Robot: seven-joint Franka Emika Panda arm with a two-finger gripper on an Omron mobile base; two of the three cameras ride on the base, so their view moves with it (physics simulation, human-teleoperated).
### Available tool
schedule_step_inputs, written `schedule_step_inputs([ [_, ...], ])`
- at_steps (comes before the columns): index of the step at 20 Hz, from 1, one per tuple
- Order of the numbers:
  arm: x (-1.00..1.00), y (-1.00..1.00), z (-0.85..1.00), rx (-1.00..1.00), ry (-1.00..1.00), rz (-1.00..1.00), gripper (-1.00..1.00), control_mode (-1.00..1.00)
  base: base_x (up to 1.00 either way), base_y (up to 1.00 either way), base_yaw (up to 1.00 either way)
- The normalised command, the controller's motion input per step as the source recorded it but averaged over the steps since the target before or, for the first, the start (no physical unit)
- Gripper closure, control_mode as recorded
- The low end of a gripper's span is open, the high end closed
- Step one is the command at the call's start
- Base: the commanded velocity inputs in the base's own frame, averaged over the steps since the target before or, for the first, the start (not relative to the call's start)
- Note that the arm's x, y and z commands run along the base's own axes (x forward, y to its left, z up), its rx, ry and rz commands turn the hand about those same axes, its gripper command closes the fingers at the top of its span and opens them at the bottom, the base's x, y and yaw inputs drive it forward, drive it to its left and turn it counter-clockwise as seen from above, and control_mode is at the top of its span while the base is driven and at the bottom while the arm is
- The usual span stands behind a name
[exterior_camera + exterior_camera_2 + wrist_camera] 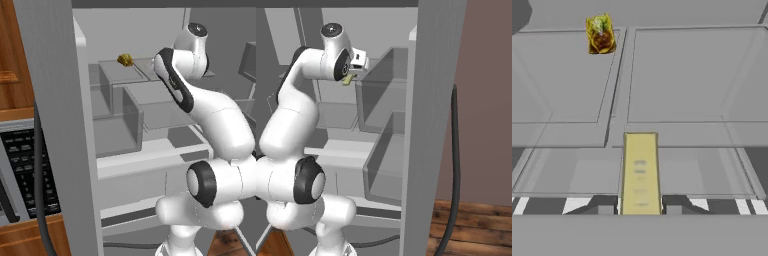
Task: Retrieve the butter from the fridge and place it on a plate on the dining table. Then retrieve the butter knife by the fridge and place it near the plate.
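Pincer (640,210) clamped on the butter (640,172), I see the yellow stick pointing straight ahead between the fingertips, its long axis along my reach, inside the open fridge (55,125) above its shelves.

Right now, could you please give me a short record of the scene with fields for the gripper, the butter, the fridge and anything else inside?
gripper: shut on the butter, inside the fridge
butter: pale yellow stick held between the fingertips, pointing away from the hand, above the glass shelves
fridge: doors open, grey shelves and door bins visible
other item: small yellow-brown food item on an upper shelf, back left in the hand view, apart from the butter
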Motion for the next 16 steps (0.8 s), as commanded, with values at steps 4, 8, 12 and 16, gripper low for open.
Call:
schedule_step_inputs([
  [4,-0.83,0.02,0.21,0.00,0.00,-0.03,1.00,-1.00,0.00,0.00,0.00],
  [8,-0.81,0.03,0.38,0.00,0.06,-0.07,1.00,-1.00,0.00,0.00,0.00],
  [12,-0.81,0.09,0.08,0.04,0.09,-0.02,1.00,-1.00,0.00,0.00,0.00],
  [16,-0.84,0.01,0.00,0.07,0.08,0.00,1.00,-1.00,0.00,0.00,0.00],
])
